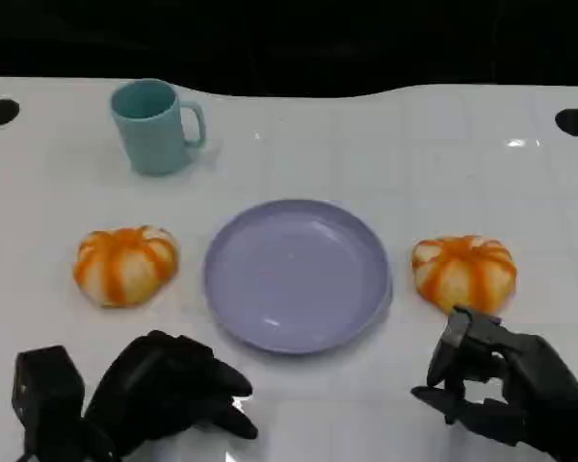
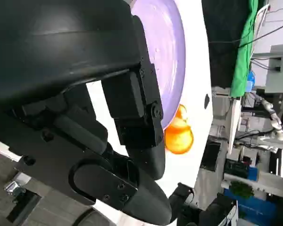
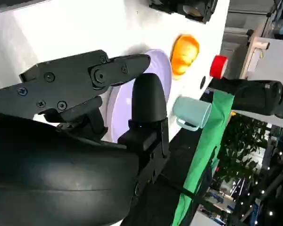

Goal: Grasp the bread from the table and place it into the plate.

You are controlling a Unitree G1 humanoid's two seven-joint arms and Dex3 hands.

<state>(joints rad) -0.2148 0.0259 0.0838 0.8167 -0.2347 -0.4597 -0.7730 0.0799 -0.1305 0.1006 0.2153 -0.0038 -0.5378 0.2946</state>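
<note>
Two orange-striped bread rolls lie on the white table, one bread (image 1: pixel 125 265) left of the purple plate (image 1: pixel 299 274), the other bread (image 1: pixel 463 271) right. Your right hand (image 1: pixel 501 390), fingers closed and empty, hovers just before the right roll. Your left hand (image 1: pixel 169 390) rests empty, fingers loosely spread.

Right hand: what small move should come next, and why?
Probably a short reach forward and down over the right bread. The right hand sits closed just short of it, holding nothing, and the plate has no bread in it.

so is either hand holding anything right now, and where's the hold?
Nothing held. Left hand and right hand are both empty, near the table's front edge.
</note>
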